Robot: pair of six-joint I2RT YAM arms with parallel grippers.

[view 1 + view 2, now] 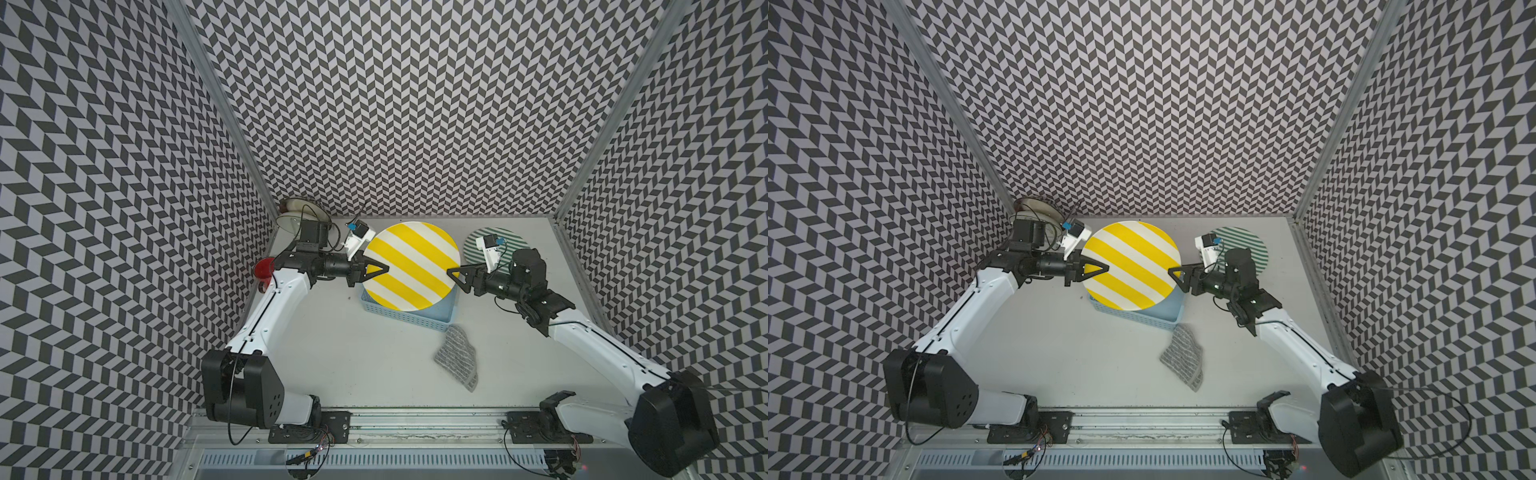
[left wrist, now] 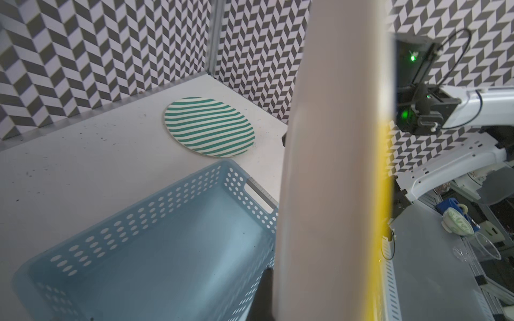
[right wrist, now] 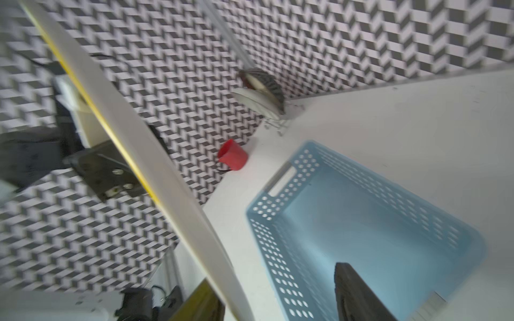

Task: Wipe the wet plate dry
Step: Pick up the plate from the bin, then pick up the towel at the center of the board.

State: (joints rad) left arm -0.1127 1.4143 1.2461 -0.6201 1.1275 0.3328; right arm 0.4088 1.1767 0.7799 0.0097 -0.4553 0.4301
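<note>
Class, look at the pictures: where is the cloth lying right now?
In both top views the cloth lies crumpled on the table, right of centre, just in front of the near right corner of the basket.

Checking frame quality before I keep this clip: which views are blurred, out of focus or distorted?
Right wrist view: smeared in places, the chevron wall and the yellow-and-white striped round plate streaked. Left wrist view: that plate sits close to the lens, soft, while the blue perforated plastic basket is crisp. Both top views: sharp, evenly lit, shadows faint.
</note>
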